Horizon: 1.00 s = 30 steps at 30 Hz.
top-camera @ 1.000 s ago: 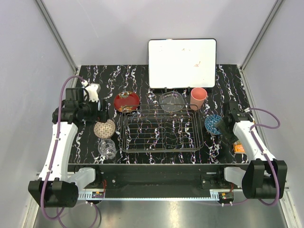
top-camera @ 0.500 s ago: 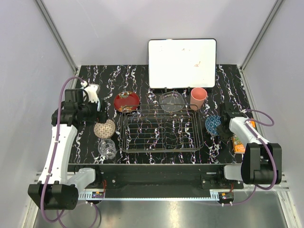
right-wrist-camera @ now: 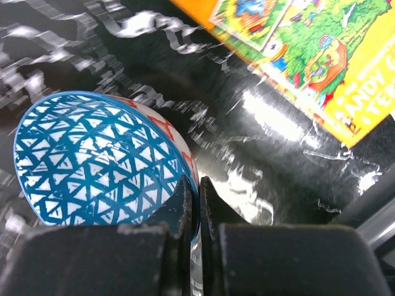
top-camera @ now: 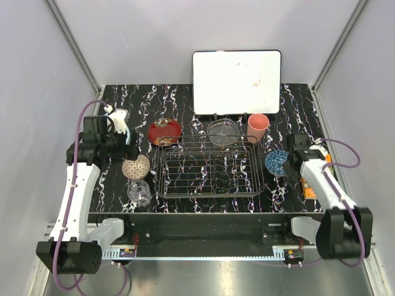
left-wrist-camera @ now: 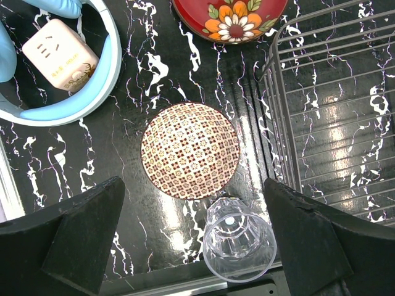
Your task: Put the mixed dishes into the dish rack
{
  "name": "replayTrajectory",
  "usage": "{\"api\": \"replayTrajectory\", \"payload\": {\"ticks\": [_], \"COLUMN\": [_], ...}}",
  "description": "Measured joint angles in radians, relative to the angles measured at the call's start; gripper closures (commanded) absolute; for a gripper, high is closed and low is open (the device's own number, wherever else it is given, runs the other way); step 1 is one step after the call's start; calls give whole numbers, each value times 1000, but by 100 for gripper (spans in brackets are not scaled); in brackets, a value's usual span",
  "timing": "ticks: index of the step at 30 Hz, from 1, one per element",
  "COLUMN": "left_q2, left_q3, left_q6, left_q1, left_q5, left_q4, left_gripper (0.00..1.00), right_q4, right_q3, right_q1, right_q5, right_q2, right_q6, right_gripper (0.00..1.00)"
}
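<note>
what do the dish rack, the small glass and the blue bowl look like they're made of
Dish rack: thin metal wire, shiny chrome-like finish, table visible between bars.
Small clear glass: transparent with faceted walls; glass or clear plastic, hard to tell.
Blue patterned bowl: probably glazed ceramic, glossy surface with painted blue triangles and a thick rim.

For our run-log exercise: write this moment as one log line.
right gripper: shut on blue patterned bowl rim | left gripper: open, holding nothing | dish rack: no dishes inside
</note>
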Motion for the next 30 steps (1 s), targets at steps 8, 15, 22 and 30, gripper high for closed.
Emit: {"api": "replayTrajectory", "payload": {"ticks": [8,15,22,30], "left_q2": [0,0,-1,-20], "left_q3": [0,0,0,0], "left_q6": [2,2,2,4], "left_q1": [0,0,0,0], "left_q5": [-1,-1,-12,-27], "left_q4": [-1,-7,-9,-10], "left_gripper": [1,1,1,1], "right_q4": [-216,-420,-570,-558], "right_q3": [167,392,500,600], "right_q1": [280,507,684,835], "right_q5": [222,525,720,820], "right_q2": [-113,-64,147,439], "right_q6": [11,127,291,375], "right_gripper": [100,100,100,100]}}
